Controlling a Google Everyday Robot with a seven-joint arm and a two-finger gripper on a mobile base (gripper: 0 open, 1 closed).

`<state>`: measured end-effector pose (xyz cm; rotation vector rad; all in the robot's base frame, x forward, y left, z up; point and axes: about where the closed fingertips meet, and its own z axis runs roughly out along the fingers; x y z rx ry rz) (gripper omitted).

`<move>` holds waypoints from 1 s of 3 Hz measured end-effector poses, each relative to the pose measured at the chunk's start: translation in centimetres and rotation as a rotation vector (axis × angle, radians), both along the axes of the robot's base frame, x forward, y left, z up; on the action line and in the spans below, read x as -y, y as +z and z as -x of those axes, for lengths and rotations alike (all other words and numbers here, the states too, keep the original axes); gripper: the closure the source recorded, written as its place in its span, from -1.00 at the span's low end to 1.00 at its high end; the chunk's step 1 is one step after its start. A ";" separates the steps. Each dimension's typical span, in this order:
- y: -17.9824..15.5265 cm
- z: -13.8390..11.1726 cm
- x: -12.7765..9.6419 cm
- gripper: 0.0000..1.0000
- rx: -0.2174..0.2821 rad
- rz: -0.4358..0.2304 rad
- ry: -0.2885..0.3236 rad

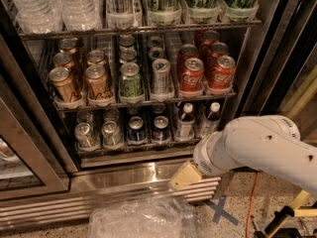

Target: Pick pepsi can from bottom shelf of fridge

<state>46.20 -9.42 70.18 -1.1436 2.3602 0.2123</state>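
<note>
- Tool (184, 176), a tan piece at the end of the white arm (262, 148), hangs low in front of the fridge (257, 58). It is over the steel sill, below the bottom shelf (133, 148) and to the right of the shelf's middle. Whether it is released or clenched I cannot tell, and it touches no can.
- At far left, the frame of a glass door (29, 175) stands shut. Below it runs a slatted vent grille (49, 209).
- On the top rack, water bottles (29, 4) stand at the left.
- On the middle rack, gold-brown cans (64, 82) fill the left lanes. Next come a green can (131, 79) and a silver can (161, 76).
- On the bottom shelf, two silver-grey cans (98, 133) stand at the left.
- Just right of them is a dark blue can (136, 128), and beside it, in the next lane, the pepsi can (161, 128). Both are upright at the front of the shelf, up and to the left of the tool.
- Two small white-capped bottles (198, 120) follow on the same shelf, straight above the tool.
- Red Coca-Cola cans (205, 74) take the right lanes of the middle rack.
- On the floor below the tool lies crumpled clear plastic (143, 217).
- Right of it are a blue tape cross (220, 209) and an orange cable (250, 197).
</note>
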 end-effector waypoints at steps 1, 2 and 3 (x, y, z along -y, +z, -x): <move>-4.2 0.8 -2.2 -1.00 -0.051 -0.035 -0.013; -7.2 1.2 -3.1 -1.00 -0.050 -0.083 -0.090; -7.8 1.4 -3.0 -1.00 0.021 -0.108 -0.159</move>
